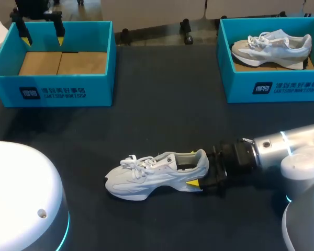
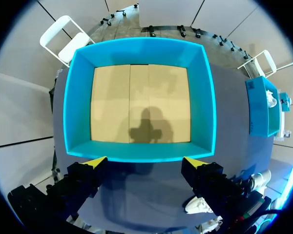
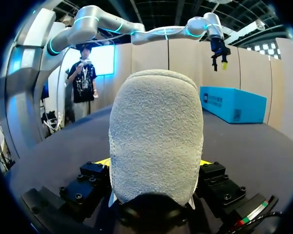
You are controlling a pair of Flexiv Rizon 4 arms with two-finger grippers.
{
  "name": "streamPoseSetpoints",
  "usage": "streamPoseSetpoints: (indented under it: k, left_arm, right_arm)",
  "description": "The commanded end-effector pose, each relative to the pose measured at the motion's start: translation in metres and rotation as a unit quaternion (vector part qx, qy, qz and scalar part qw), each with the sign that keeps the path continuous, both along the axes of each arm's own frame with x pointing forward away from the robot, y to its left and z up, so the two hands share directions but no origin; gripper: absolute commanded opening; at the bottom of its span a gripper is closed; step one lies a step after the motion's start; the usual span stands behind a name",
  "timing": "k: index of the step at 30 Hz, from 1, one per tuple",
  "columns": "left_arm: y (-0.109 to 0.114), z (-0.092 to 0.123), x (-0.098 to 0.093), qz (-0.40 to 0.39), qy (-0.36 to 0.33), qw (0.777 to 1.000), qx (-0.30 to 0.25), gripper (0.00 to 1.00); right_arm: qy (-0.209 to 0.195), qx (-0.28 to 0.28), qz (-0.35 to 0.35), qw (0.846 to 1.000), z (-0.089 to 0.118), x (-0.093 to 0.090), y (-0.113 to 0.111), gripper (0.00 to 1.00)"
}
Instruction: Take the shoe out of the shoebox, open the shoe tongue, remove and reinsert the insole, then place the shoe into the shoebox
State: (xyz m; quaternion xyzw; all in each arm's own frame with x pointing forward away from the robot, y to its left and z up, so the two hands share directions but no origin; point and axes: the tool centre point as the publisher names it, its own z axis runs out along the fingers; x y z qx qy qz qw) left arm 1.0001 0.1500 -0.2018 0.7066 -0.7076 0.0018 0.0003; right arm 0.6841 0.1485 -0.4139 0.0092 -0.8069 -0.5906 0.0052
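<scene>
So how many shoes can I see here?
2. One white laced sneaker lies on the dark tabletop, its heel in the right hand; one grey-and-white sneaker sits inside the far-right teal cardboard box.

L arm point(image 3: 136, 31): extended high, links arched, wrist pointing straight down. L gripper point(image 1: 42, 35): vertical, yellow tips down, fingers spread wide, nothing between them. L wrist view confirms both tips well apart, with no contact.

R arm point(image 1: 288, 144): enters from the right side, low, last link approx. horizontal, wrist pointing toward table centre. R gripper point(image 1: 199, 171): lying level, fingers either side of the shoe point(image 1: 152, 175) heel and pressed against it. One yellow tip shows on the near side; the far tip is mostly hidden in head view. R wrist view shows both tips flanking the heel.
</scene>
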Motion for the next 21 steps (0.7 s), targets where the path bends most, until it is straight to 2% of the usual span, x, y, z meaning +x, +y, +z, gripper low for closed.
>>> streamPoseSetpoints:
  k: [1, 7, 21]
  left_arm:
    - [0.0, 0.0009, -0.0001, 0.0, 0.0, 1.0, 0.001, 1.0]
    - [0.0, 0.0009, -0.0001, 0.0, 0.0, 1.0, 0.001, 1.0]
    - [0.0, 0.0009, -0.0001, 0.0, 0.0, 1.0, 0.001, 1.0]
  right_arm:
    - [-0.003, -0.005, -0.017, 1.0, -0.0024, -0.0037, 0.0027, 0.0]
    - [-0.011, -0.013, -0.046, 0.999, -0.0006, -0.0078, 0.0012, 0.0]
    - [-0.013, -0.013, -0.053, 0.998, -0.0006, -0.0062, -0.0008, 0.0]
